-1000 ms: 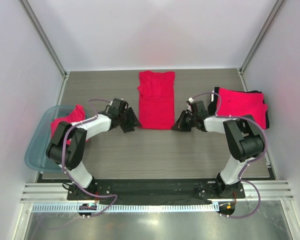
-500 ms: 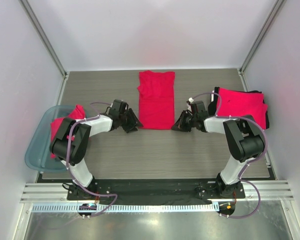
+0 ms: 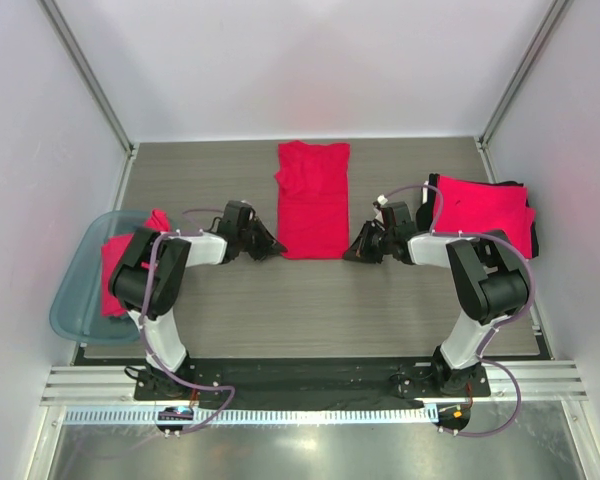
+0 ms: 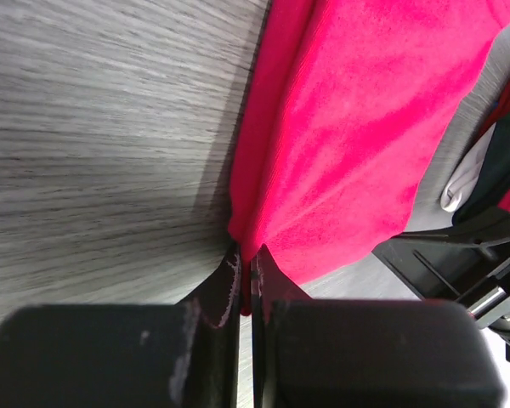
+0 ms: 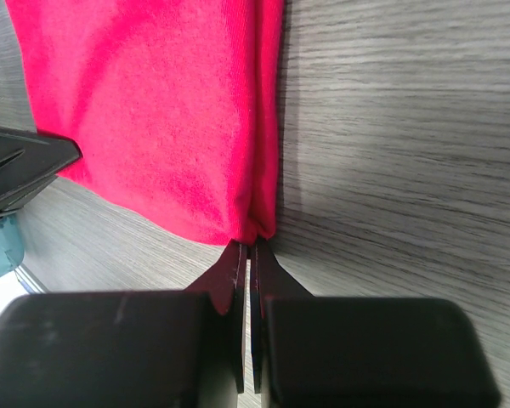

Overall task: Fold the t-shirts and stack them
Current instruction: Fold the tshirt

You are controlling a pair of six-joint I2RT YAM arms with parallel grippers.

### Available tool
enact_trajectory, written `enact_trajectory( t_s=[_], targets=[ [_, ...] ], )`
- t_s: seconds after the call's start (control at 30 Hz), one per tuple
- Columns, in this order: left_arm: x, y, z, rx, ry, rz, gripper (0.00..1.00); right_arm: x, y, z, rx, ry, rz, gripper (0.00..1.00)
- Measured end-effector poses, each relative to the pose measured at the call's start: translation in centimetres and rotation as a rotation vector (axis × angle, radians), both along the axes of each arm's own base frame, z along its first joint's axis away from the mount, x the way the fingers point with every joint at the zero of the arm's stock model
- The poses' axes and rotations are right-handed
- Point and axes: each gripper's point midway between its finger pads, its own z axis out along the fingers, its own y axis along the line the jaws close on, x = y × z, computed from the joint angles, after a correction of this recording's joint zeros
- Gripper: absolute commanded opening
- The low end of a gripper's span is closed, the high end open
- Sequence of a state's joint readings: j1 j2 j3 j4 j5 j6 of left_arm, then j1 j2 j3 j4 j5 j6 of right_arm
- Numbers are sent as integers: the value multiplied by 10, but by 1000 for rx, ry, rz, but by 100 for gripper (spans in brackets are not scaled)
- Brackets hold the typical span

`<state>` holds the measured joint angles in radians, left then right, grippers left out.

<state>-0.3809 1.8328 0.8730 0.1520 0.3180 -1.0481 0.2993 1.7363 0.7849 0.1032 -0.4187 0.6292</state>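
A red t-shirt, folded into a long strip, lies flat mid-table. My left gripper is shut on its near left corner, and red cloth is pinched between the fingertips. My right gripper is shut on the near right corner, the red cloth bunched at its tips. A stack of folded red t-shirts sits at the right. More red t-shirts lie crumpled in the bin at the left.
A translucent blue-green bin stands at the table's left edge. The stack at the right rests on something dark. White walls and metal posts enclose the table. Both arm bases stand at the near edge.
My left gripper has moved slightly right to the shirt's near left corner and shut on it. The right gripper has stayed shut on the near right corner.
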Motion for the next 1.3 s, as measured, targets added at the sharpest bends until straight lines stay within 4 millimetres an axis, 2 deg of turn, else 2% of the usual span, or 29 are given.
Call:
enact_trajectory(
  t_s=[0.17, 0.33, 0.4, 0.57, 0.67, 0.73, 0.87, 0.93, 1.13, 1.3],
  targets=[
    [-3, 3, 0, 2, -17, 1, 0, -1, -1, 2, -4, 1, -2, 1],
    [-26, 14, 0, 22, -7, 4, 0, -11, -1, 15, -3, -10, 8, 1],
    [-40, 17, 0, 35, -4, -6, 0, -21, 1, 24, 2, -24, 19, 1],
    [-85, 20, 8, 49, -2, -53, 0, -63, 13, 53, 6, -80, 84, 1],
    [-103, 25, 24, 42, -21, -64, 0, -87, 18, 70, 10, -115, 117, 1],
    [-111, 28, 43, 28, -52, -65, 0, -99, 15, 83, 21, -140, 113, 1],
    [-122, 30, 83, -18, -135, -74, 0, -113, 6, 114, 49, -211, 90, 1],
    [-129, 31, 95, -36, -157, -81, 0, -118, 4, 126, 58, -234, 88, 1],
    [-140, 29, 112, -60, -122, -106, 1, -120, 1, 146, 27, -228, 90, 1],
    [-134, 27, 137, -66, -146, -98, 2, -103, 1, 172, -11, -273, 78, 1]
  ],
)
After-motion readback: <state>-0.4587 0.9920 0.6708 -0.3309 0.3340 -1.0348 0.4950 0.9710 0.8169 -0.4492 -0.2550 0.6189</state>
